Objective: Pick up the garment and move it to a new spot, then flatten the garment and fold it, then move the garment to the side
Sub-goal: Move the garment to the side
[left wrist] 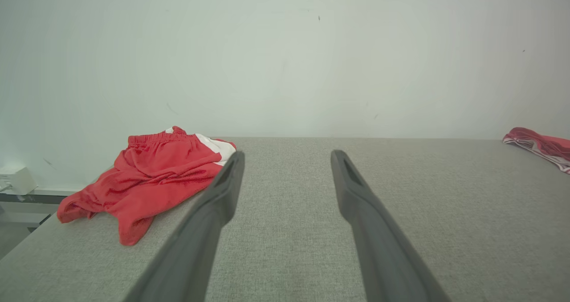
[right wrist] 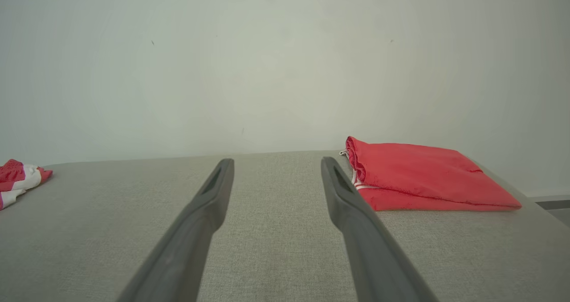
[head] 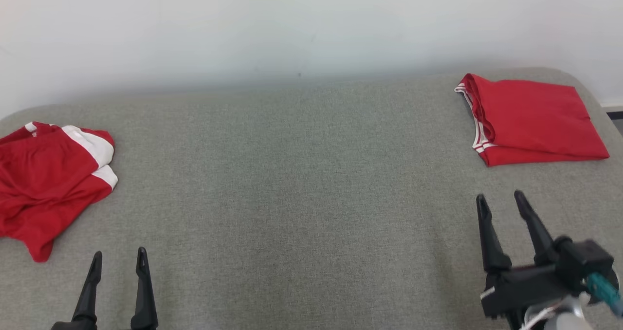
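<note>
Your right claw (head: pixel 501 201): head view, 4 o'clock, nearest the lens; fingers apart, nothing between them, over the bare grey surface (head: pixel 302 198).
Your left claw (head: pixel 119 258): head view, 7 o'clock; fingers apart as well, holding nothing.
Head view, 9 o'clock: the crumpled garment (head: pixel 48 184), red with white panels, lies bunched at the surface's edge, near the left claw but not touching it.
Head view, 2 o'clock: the folded garment (head: pixel 533 120), red with striped trim, lies as a neat flat packet by the far corner, apart from the right claw.
Left wrist view: fingers spread wide. The crumpled garment (left wrist: pixel 151 177) sits at 10 o'clock just beyond the left fingertip, and the folded garment (left wrist: pixel 541 146) shows at 3 o'clock, well apart.
Right wrist view: fingers spread wide. The folded garment (right wrist: pixel 423 177) sits at 2 o'clock just past the right fingertip, and the crumpled garment (right wrist: pixel 18 177) is at 9 o'clock.
Done, as you can judge it: one piece looks flattened, folded and set to the side.
Left: if the crumpled garment is yours to do, every step remains: pick up, move, flatten, fold, set aside.
</note>
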Robot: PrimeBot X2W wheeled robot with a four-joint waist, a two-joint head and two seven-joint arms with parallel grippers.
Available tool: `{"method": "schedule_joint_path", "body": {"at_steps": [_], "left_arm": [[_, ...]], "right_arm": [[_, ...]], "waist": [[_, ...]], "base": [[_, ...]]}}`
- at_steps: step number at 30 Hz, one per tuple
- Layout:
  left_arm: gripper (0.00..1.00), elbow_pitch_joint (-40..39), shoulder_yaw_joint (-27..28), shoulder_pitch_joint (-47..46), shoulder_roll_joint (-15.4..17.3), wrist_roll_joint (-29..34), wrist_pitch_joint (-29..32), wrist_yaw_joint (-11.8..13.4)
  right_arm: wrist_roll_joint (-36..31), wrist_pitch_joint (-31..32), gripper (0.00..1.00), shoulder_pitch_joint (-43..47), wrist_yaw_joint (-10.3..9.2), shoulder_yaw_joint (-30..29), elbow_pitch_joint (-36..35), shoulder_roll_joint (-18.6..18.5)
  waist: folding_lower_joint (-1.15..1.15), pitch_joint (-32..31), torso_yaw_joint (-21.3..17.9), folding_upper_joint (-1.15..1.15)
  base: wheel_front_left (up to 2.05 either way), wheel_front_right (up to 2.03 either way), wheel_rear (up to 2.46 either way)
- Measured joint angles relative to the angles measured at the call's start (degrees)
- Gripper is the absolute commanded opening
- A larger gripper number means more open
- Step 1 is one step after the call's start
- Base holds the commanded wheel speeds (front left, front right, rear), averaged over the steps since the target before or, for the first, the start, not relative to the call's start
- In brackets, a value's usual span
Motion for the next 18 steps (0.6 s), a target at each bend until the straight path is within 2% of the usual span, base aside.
{"method": "schedule_joint_path", "body": {"at_steps": [8,18], "left_arm": [[1.0,1.41,0.11,1.1,-0.14,-0.13,0.0,-0.41],[1.0,2.32,0.55,2.26,-0.04,-0.59,0.0,-0.47]], "right_arm": [[-1.41,0.52,1.0,9.29,0.0,-1.4,-6.47,3.89],[-1.98,1.34,1.0,14.61,0.0,-1.71,-10.22,5.98]], "waist": [[0.0,-2.45,0.73,0.0],[0.0,-4.72,1.39,0.0]], "base": [[0.0,0.0,0.0],[0.0,0.0,0.0]]}}
